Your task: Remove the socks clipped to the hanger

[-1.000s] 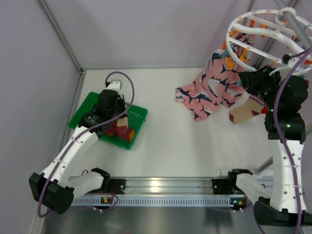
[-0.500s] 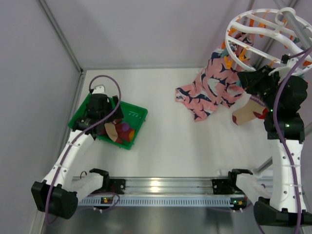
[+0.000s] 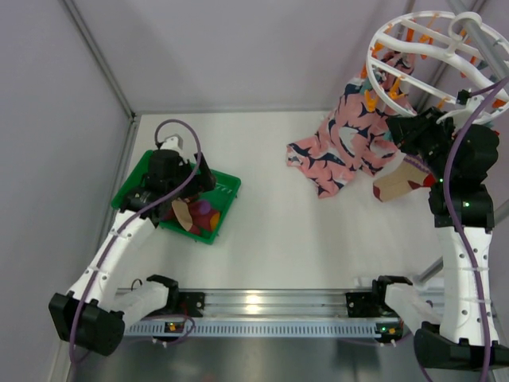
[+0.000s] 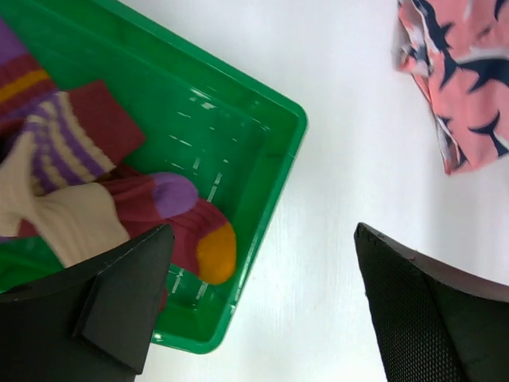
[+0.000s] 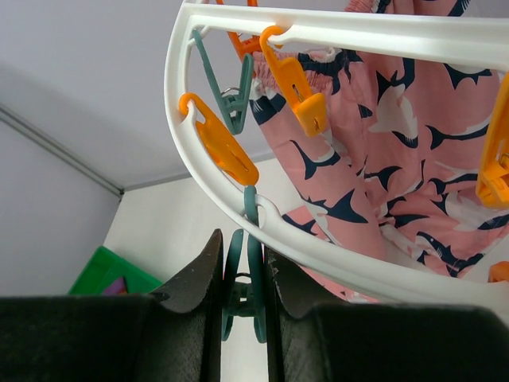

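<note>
The round white hanger (image 3: 421, 48) hangs at the back right, and its rim (image 5: 334, 32) carries orange and teal pegs. My right gripper (image 5: 242, 263) is shut on a teal peg (image 5: 242, 290) under that rim. A tan sock (image 3: 395, 181) dangles just below this gripper (image 3: 409, 139). My left gripper (image 4: 262, 239) stands open and empty over the right side of the green tray (image 4: 262, 135). In the tray lie a maroon sock with purple and orange patches (image 4: 187, 223), a tan one (image 4: 75, 223) and a striped one (image 4: 64, 151).
A pink cloth with navy and white print (image 3: 342, 151) hangs from the hanger and trails onto the white table; it fills the right of the right wrist view (image 5: 398, 135). Grey frame poles run up the left and right sides. The green tray (image 3: 227, 187) sits at the left.
My left gripper has opened over the tray, where a tan sock now lies, and the arm has shifted a little. The right gripper stays clamped on the peg; the tan sock swayed slightly.
</note>
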